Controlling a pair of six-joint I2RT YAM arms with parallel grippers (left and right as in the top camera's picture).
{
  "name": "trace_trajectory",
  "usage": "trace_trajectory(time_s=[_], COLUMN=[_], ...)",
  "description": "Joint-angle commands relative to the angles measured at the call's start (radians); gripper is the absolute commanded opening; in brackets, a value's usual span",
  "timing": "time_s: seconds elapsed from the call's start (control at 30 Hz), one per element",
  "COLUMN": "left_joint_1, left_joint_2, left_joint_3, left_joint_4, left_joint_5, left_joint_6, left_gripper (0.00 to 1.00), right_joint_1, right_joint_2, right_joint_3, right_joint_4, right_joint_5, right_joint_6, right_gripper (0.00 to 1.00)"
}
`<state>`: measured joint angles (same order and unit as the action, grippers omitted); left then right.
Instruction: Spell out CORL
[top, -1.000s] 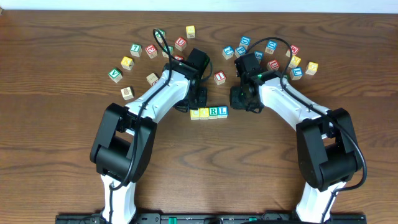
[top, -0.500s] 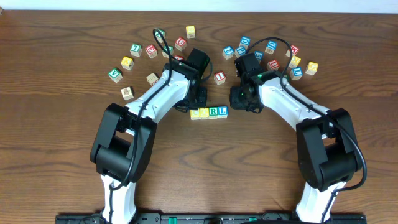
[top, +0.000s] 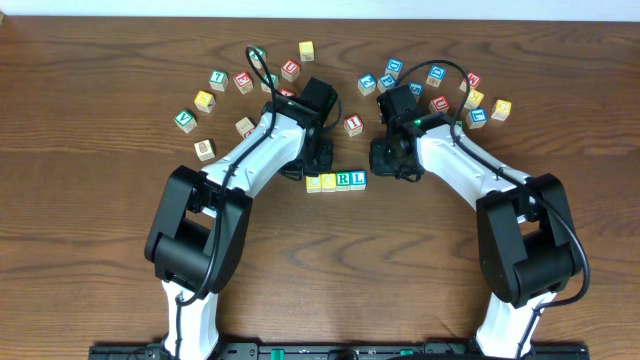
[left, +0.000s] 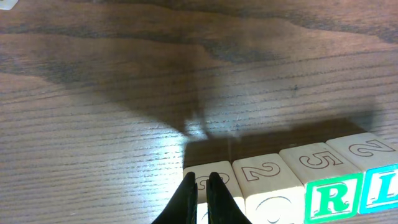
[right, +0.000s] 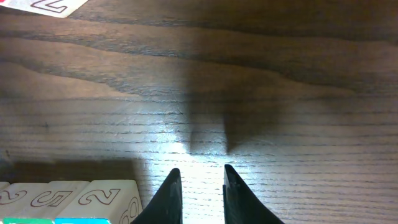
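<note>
Nothing is found displaced since the earlier frames: the CORL row (top: 336, 181) is kept unbroken, cubes touching (spelling judged complete). The left gripper (left: 199, 180) is pressed shut at its 11 o'clock; the right gripper (right: 200, 177) is held slightly apart, empty, at 2 o'clock.

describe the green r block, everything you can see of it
The R block is a small pale wooden cube. Its top face is white with a green border and a green capital R; a side face, seen from the left wrist, is bare wood with an outlined 5. It sits flat on the table, third in a row of four, flush between a yellow-faced cube and the blue L cube. Nothing grips it.
</note>
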<state>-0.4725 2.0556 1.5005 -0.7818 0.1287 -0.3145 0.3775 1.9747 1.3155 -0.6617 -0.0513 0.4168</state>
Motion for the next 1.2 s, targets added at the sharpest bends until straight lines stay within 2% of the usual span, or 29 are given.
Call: trace_trajectory(time_s=[0.0,0.2,0.3,0.67,0.73,0.8,0.9,0.97,1.0,1.03,1.1,1.17], left_joint_1=[0.006,0.061,0.101,0.250,0.282,0.317,0.368,0.412,0.423,0.439,0.467,0.489], left_joint_2=[0.009,-0.013,-0.043,-0.287,-0.339,-0.393,-0.462,-0.510,-0.522,-0.538,-0.565,-0.585], left_joint_3=[-0.003,0.071,0.107,0.121,0.121,0.121,0.121,0.121,0.121,0.121,0.121,0.121], left_joint_4=[0.005,-0.010,-0.026,-0.047,-0.053,-0.058,-0.067,-0.072,-0.074,-0.078,-0.086,-0.094], left_joint_5=[-0.002,-0.017,-0.021,-0.127,-0.145,-0.145,-0.145,-0.145,-0.145,-0.145,-0.145,-0.145], left_joint_6=[-0.005,0.000,0.006,0.052,0.058,0.087,0.097,0.097,0.097,0.097,0.097,0.097], left_gripper=[0.08,0.08,0.07,0.09,0.24,0.34,0.51,0.66,0.70,0.84,0.93,0.95], right_joint_1=[0.008,-0.005,-0.019,-0.053,-0.065,-0.079,-0.103,-0.122,-0.130,-0.140,-0.161,-0.190], right_joint_2=[0.007,-0.008,-0.035,-0.179,-0.214,-0.259,-0.335,-0.395,-0.417,-0.443,-0.496,-0.554], right_joint_3=[0.011,0.031,0.060,0.136,0.139,0.141,0.142,0.142,0.142,0.142,0.142,0.142], right_joint_4=[0.005,0.018,0.005,-0.043,-0.049,-0.060,-0.082,-0.105,-0.116,-0.127,-0.151,-0.174], right_joint_5=[0.016,0.016,0.016,0.019,0.019,0.020,0.024,0.043,0.053,0.062,0.076,0.076], right_joint_6=[0.009,0.000,-0.026,-0.086,-0.101,-0.125,-0.159,-0.165,-0.164,-0.164,-0.164,-0.164], right_gripper=[0.14,0.13,0.16,0.54,0.60,0.71,0.97,0.99,0.99,0.99,0.99,0.99])
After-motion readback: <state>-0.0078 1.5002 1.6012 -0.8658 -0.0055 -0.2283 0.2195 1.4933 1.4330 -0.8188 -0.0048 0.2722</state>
